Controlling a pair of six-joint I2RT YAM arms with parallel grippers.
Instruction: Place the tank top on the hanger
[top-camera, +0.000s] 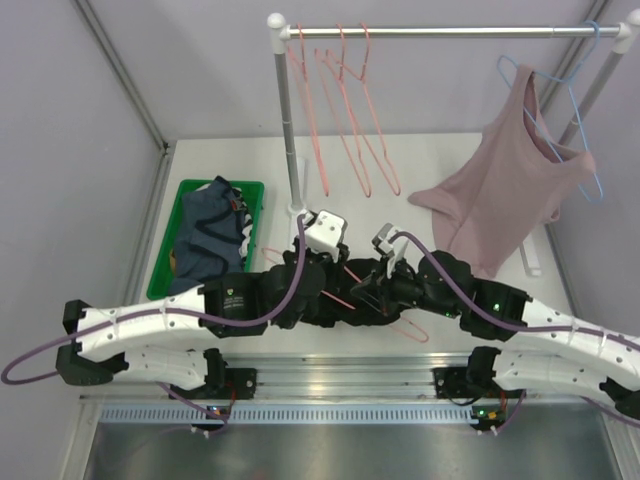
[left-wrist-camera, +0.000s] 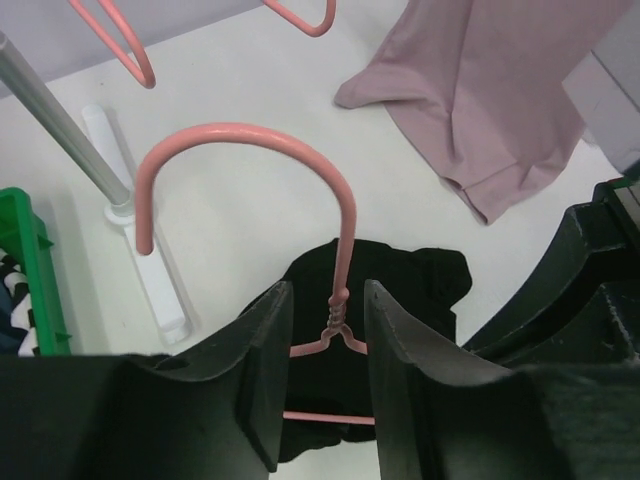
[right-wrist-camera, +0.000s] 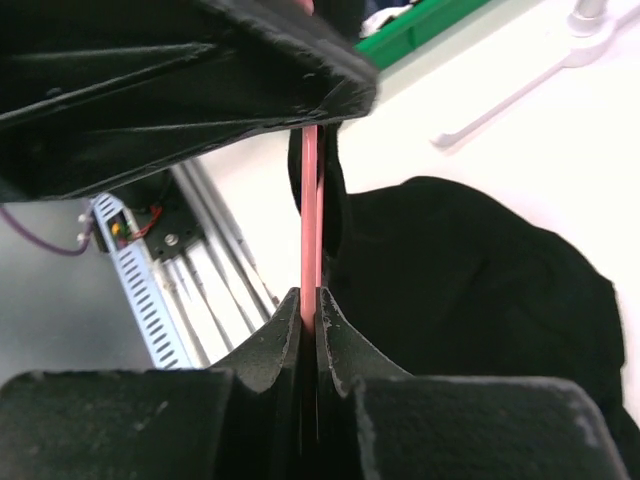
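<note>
The salmon-pink hanger (left-wrist-camera: 247, 134) is held above the table, hook pointing away, over the crumpled black tank top (left-wrist-camera: 420, 280). My left gripper (left-wrist-camera: 325, 292) is open, its fingers (left-wrist-camera: 262, 370) on either side of the hanger's twisted neck without pressing it. My right gripper (right-wrist-camera: 310, 297) is shut on a straight run of the hanger wire (right-wrist-camera: 310, 200), with the black top (right-wrist-camera: 470, 290) lying just beyond it. In the top view both grippers meet at the table's middle front, left (top-camera: 338, 280) and right (top-camera: 368, 290), the hanger (top-camera: 412, 328) pokes out below them, and the top is mostly hidden.
A green bin (top-camera: 165, 250) at the left holds a dark blue-grey garment (top-camera: 205, 235). The rack post (top-camera: 288, 120) stands behind the grippers, with three more salmon hangers (top-camera: 345, 110) on the rail. A dusty-pink top (top-camera: 505, 180) hangs on a light-blue hanger at the right.
</note>
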